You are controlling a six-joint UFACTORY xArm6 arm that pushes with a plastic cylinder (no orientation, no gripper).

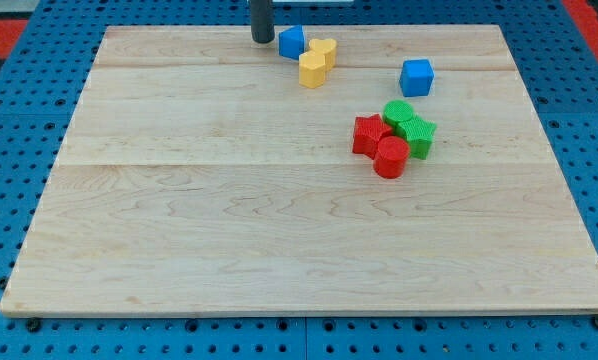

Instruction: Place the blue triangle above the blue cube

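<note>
The blue triangle (291, 42) lies near the view's top edge of the wooden board (229, 220), touching two yellow blocks (317, 62) on its right. The blue cube (416, 77) sits to the view's right and a little lower, apart from them. My tip (263, 39) stands just left of the blue triangle, close to it with a small gap.
A cluster of two red blocks (379, 146) and two green blocks (410, 124) lies below the blue cube. The board is ringed by a blue pegboard surface (9, 150).
</note>
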